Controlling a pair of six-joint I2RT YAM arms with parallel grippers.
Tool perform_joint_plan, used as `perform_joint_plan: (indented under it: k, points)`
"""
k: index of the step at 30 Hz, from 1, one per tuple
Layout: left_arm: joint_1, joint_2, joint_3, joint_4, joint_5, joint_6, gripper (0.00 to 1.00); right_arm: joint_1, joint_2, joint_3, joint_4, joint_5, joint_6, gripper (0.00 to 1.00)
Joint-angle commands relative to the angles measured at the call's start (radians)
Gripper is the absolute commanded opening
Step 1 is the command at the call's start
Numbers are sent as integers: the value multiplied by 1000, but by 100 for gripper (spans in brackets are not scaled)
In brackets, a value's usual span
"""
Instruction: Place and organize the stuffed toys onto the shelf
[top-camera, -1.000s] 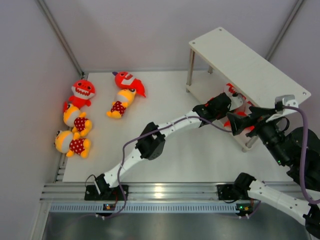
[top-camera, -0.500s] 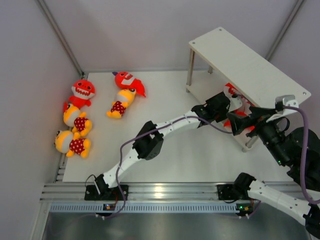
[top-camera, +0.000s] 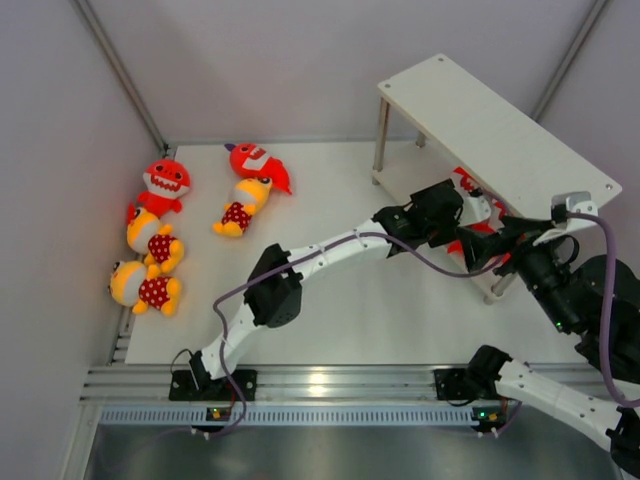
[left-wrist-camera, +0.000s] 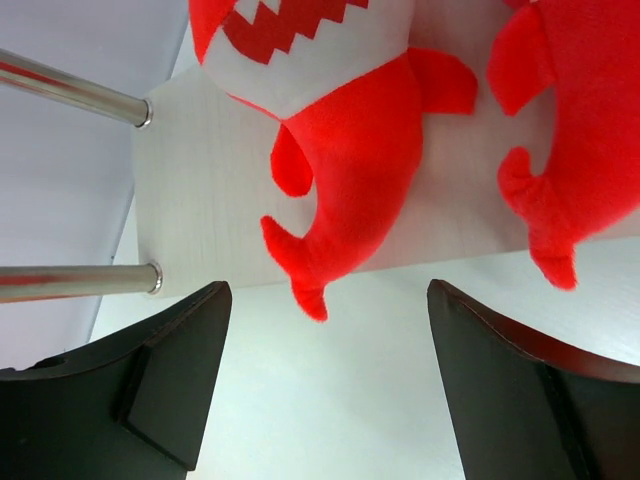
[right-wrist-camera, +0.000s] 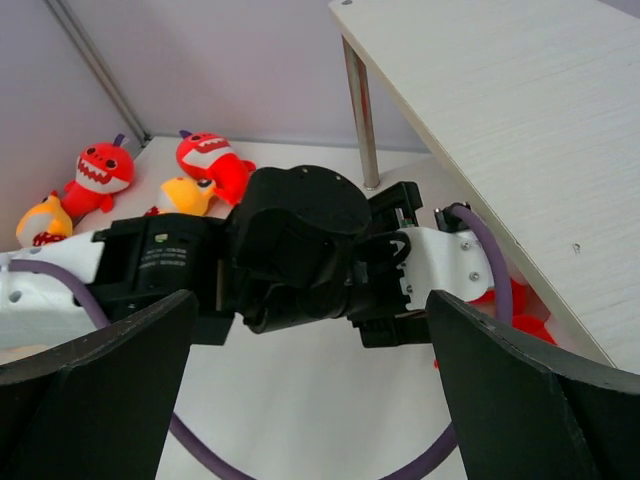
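Observation:
The off-white shelf (top-camera: 500, 130) stands at the far right. Two red sharks lie on its lower board (left-wrist-camera: 200, 180): one (left-wrist-camera: 350, 150) straight ahead of my left gripper (left-wrist-camera: 325, 300), a second (left-wrist-camera: 580, 130) to its right. My left gripper (top-camera: 460, 215) is open and empty just before the lower tier, with the near shark's tail tip between its fingertips and untouched. My right gripper (top-camera: 478, 245) is open and empty, close behind the left wrist (right-wrist-camera: 300, 250). On the floor at left lie two red sharks (top-camera: 166, 180) (top-camera: 255, 160) and three yellow figures (top-camera: 245, 205) (top-camera: 150, 238) (top-camera: 140, 287).
Two grey metal shelf legs (left-wrist-camera: 70, 85) (left-wrist-camera: 80, 282) stand left of my left gripper. The left arm's purple cable (right-wrist-camera: 250, 455) loops under my right gripper. Walls close the pen at left and back. The shelf's top board (right-wrist-camera: 520, 120) overhangs at right.
My left arm's elbow has swung left and its wrist has shifted slightly up-left along the lower tier. My right gripper has barely moved. The floor toys are unchanged.

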Motion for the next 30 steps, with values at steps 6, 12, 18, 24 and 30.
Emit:
perform_joint_plan:
  k: [6,12,18,24,30]
  points:
    - [-11,-327,-231,-160,-6,-8,85,8,-19,43,-20,1,16,100]
    - [-3,-559,-490,-298,-25,-14,84,6,-14,19,21,-2,-18,99]
    - [174,-725,-642,-358,39,-63,85,8,9,5,46,-33,-41,100]
    - [680,-649,-530,-354,132,-181,81,6,17,-33,84,-25,-77,99]
    - [765,-426,-374,-325,239,-383,79,6,40,-58,106,-4,-85,100]
